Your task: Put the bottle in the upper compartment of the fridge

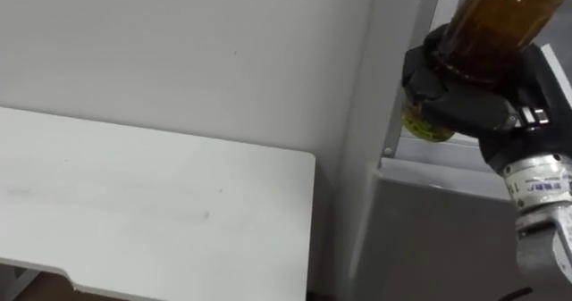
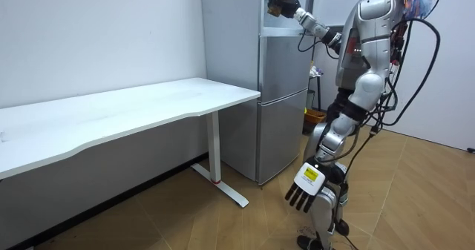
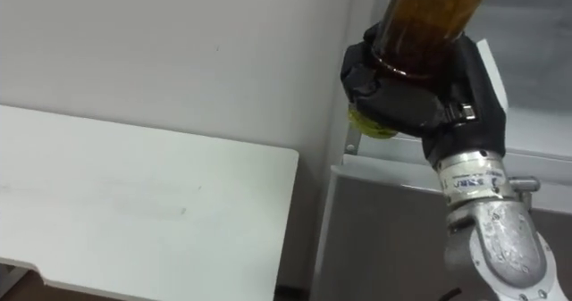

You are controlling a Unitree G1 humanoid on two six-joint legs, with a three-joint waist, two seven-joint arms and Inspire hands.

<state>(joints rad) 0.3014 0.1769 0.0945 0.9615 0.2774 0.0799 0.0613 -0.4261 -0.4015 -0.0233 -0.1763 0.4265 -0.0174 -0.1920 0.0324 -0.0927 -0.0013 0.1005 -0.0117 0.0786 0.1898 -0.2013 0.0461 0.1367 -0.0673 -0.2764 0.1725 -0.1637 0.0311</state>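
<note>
Bottle (image 1: pixel 487 24), one, round, clear-walled with amber contents, clasped in curled black right hand (image 1: pixel 465 96) high against upper section of one smooth grey fridge (image 2: pixel 282 102), right of one flat white table (image 1: pixel 134 203); left hand (image 2: pixel 306 187) hanging, fingers relaxed.

Open upper fridge compartment (image 3: pixel 536 64) just past right hand (image 3: pixel 407 100) and bottle (image 3: pixel 429 24); frame post (image 1: pixel 389 42) close left.

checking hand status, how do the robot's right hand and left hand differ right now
The right hand is raised at the tall grey fridge; the left hand hangs down at the robot's side. The right hand's fingers curl round the amber plastic bottle; the left hand is open and holds nothing. Both have black fingers.
</note>
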